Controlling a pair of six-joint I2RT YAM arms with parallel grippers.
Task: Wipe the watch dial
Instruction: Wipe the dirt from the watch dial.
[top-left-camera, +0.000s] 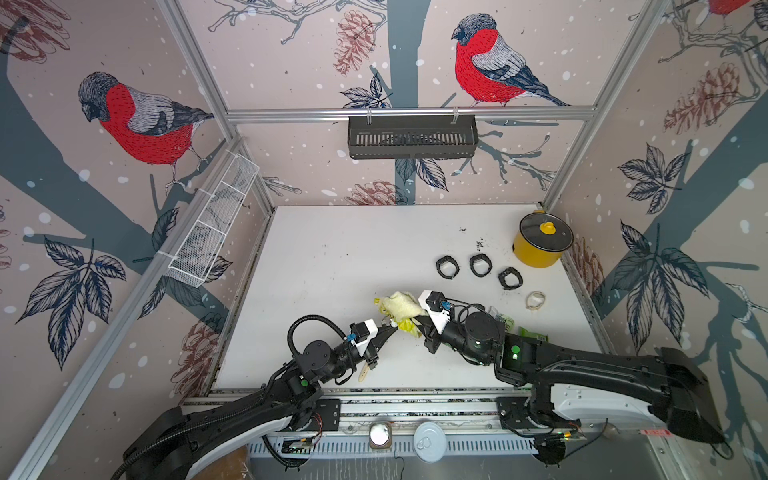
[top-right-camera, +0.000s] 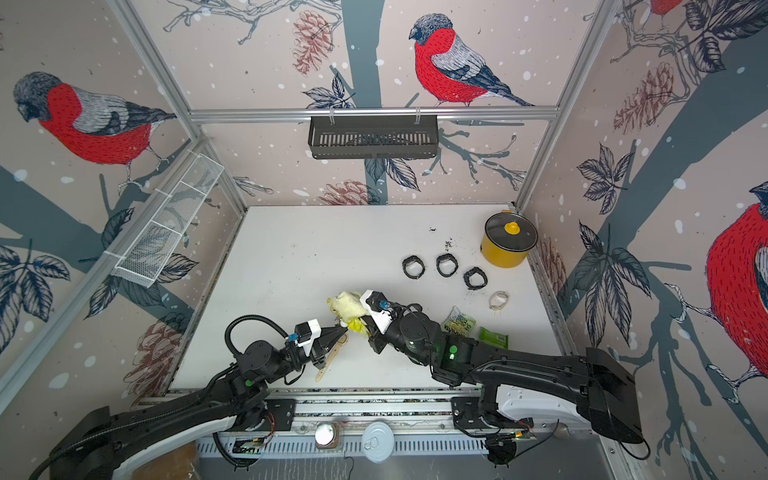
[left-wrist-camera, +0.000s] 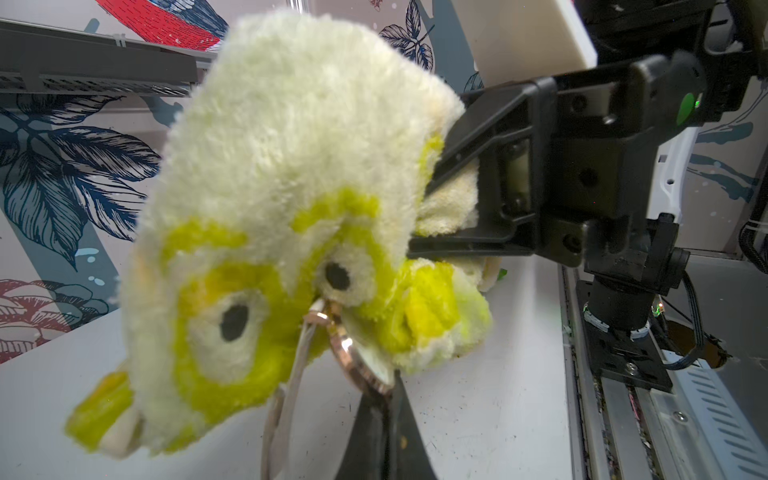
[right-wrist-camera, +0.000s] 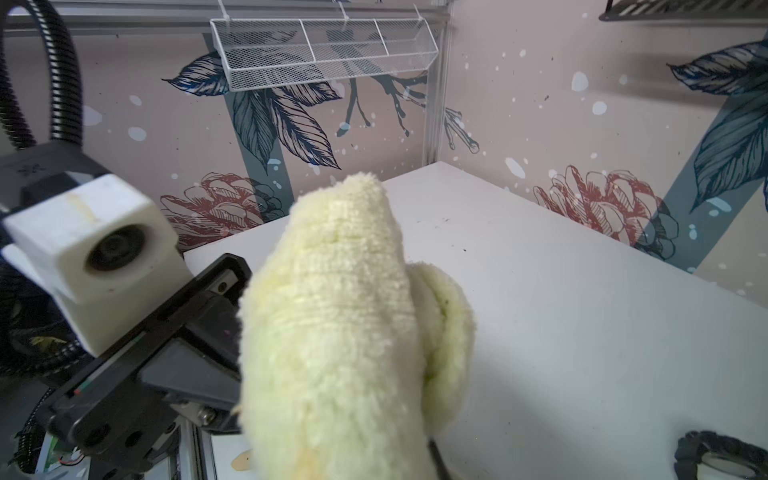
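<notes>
Enclosure interior. Pale pink wallpapered walls (top-left-camera: 291, 174) carry printed red-breasted bullfinches (top-left-camera: 486, 62), brown pine cones, dark blue leaves and grey-blue branches with white flecks. Silver aluminium profile rails (top-left-camera: 407, 113) frame the corners and cross the back wall. A black slotted metal shelf basket (top-left-camera: 411, 137) hangs from the back rail. A white wire-mesh basket with three compartments (top-left-camera: 212, 224) hangs on the left wall. The base is a flat white tabletop (top-left-camera: 332, 270), speckled with dark crumbs towards the far right corner. Lighting is even and diffuse.
</notes>
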